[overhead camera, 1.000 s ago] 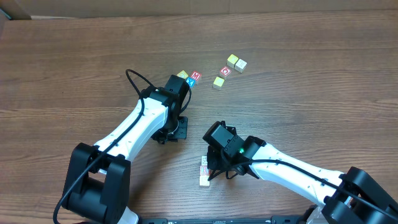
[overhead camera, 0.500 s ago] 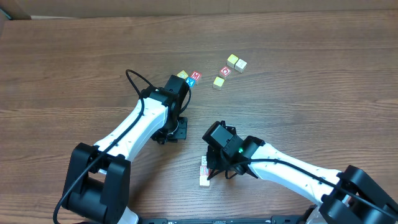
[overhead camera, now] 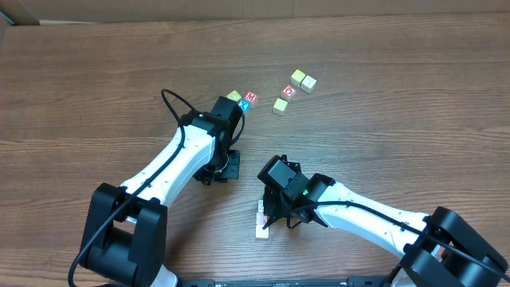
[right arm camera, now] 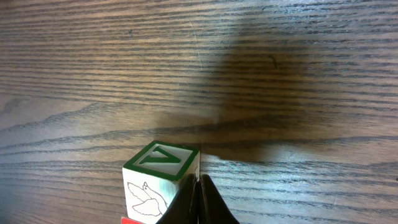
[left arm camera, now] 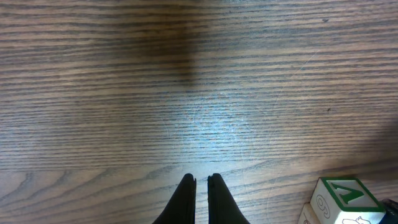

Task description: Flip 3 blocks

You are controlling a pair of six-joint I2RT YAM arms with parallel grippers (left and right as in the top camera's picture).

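Note:
Wooden alphabet blocks [overhead camera: 260, 220] lie in a short row near the table's front; one shows a red-letter face, another a cream face. In the right wrist view the nearest block [right arm camera: 163, 169] has a green-framed top and a bird drawing on its side. My right gripper [right arm camera: 200, 182] is shut, its tips touching that block's right edge, and holds nothing; in the overhead view the right gripper [overhead camera: 270, 222] sits just right of the row. My left gripper [left arm camera: 201, 180] is shut and empty over bare wood. From the left wrist camera, a green-faced block [left arm camera: 346, 195] shows at the lower right.
Several other cubes sit at the back: a yellow one [overhead camera: 233, 96], a red M [overhead camera: 250, 97] and a blue X [overhead camera: 245, 104] by the left arm's wrist, then a yellow cube [overhead camera: 280, 104], a red O [overhead camera: 289, 91] and a yellow-and-cream pair [overhead camera: 303, 80].
The right arm has edged slightly left toward the row of blocks. The left arm has not moved.

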